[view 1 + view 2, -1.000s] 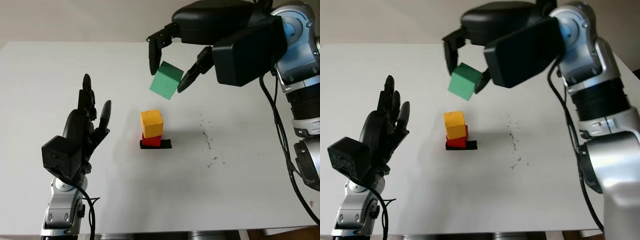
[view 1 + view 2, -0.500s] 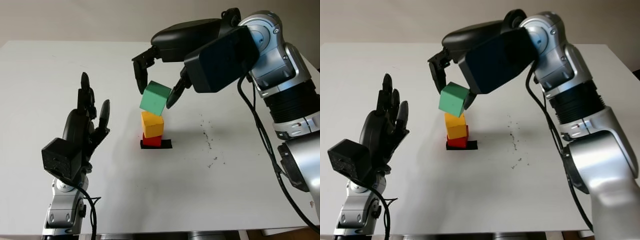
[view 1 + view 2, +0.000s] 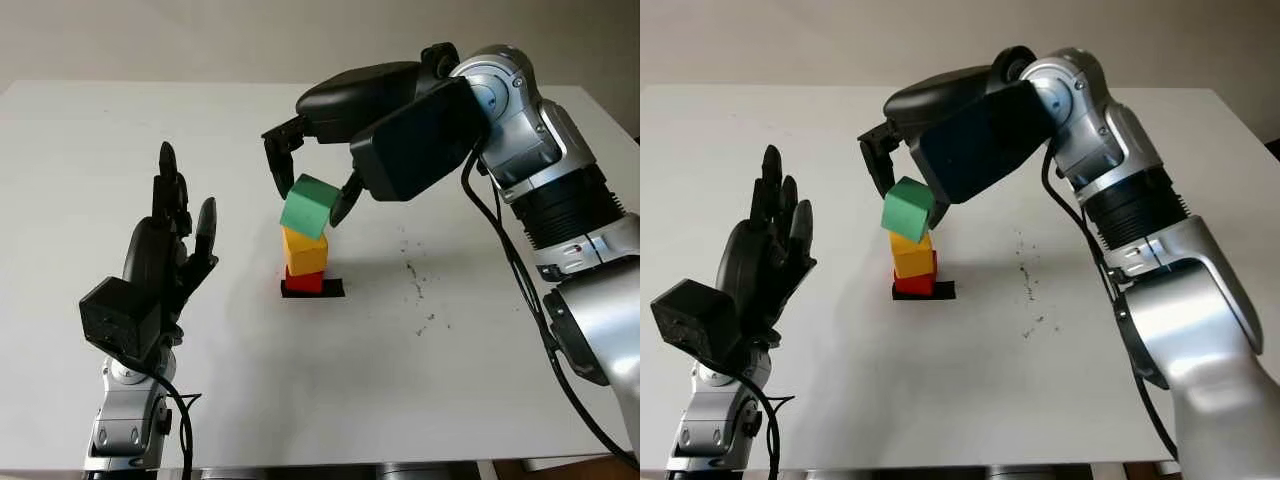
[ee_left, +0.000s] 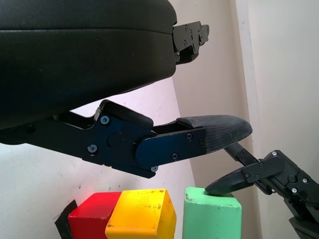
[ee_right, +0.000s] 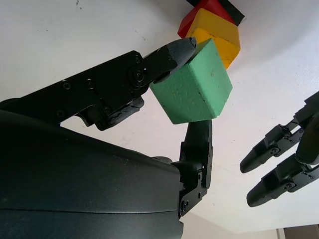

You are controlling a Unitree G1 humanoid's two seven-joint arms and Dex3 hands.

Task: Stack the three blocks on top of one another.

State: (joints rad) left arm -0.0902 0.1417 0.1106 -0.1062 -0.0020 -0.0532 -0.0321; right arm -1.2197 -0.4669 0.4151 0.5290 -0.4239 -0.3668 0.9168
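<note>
Blocks for stacking: the green block [image 3: 306, 207] is pinched between the fingers [image 5: 172, 54] of the right hand [image 3: 312, 180], tilted, and held at the top of a two-block column near the middle of the white table [image 3: 450, 380]. Below it, the yellow block [image 3: 304, 251] sits on the red block [image 3: 304, 282], which stands on a black mark [image 3: 330, 289] on the tabletop. In the eye views the green block's lower edge appears to meet the yellow block's top, though whether it bears any weight cannot be told; in the left wrist view the green face lies right beside the yellow one. The left hand [image 3: 160, 262] is open and upright, well apart from the column on its left side, holding nothing. To finish this step well, the green block probably needs levelling so that its underside lies parallel to the yellow top, and centring over the column before it is set down. Release is best done by parting the fingers evenly and lifting straight up, since a sideways drag could push over the narrow column.
</note>
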